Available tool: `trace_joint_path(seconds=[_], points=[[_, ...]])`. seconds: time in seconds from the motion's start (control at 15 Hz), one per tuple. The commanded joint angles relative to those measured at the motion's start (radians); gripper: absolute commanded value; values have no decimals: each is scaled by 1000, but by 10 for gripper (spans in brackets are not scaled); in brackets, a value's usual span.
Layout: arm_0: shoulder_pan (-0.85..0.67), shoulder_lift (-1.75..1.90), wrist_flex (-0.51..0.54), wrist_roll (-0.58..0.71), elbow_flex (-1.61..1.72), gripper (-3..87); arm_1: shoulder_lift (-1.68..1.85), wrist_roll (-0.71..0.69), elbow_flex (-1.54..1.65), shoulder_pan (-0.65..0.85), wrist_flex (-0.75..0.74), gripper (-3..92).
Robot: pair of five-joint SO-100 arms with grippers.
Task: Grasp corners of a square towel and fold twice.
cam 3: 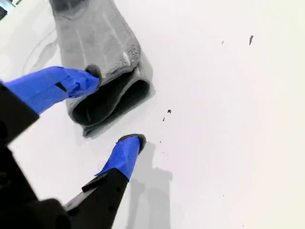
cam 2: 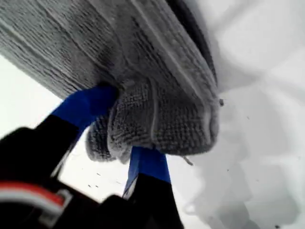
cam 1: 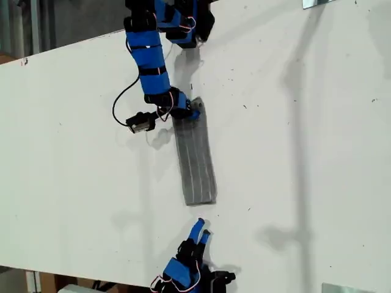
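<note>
A soft grey towel (cam 1: pixel 197 157), folded into a narrow strip, lies on the white table (cam 1: pixel 305 152). My first gripper (cam 2: pixel 125 133) pinches one bunched end; my second gripper (cam 3: pixel 107 112) hovers open by the other. Limp cloth, best held at the corners.

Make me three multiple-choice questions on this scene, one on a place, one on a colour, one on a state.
1. In the exterior view, where is my first gripper?
A. At the towel's upper end
B. At its lower end
C. Off the table

2. What colour is the towel?
A. Red
B. Grey
C. Green

3. What state is my second gripper in?
A. Shut on the towel
B. Open
C. Out of view

Answers: 1 A, the first wrist view shows cloth pinched between its jaws; 2 B, grey with pale stripes; 3 B, its jaws stand apart near the towel's folded end.
</note>
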Motion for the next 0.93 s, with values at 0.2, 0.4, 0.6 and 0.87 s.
trace_joint_path(seconds=[0.2,0.4,0.6,0.87], points=[[8,9,-48,-2,74,242,770,247,423,89,262,-1],[-14,9,-61,29,63,242,888,345,241,14,437,-1],[-14,9,-67,37,64,242,687,215,-64,41,413,-1],[-21,9,-74,52,63,241,130,-15,-735,2,422,-1]])
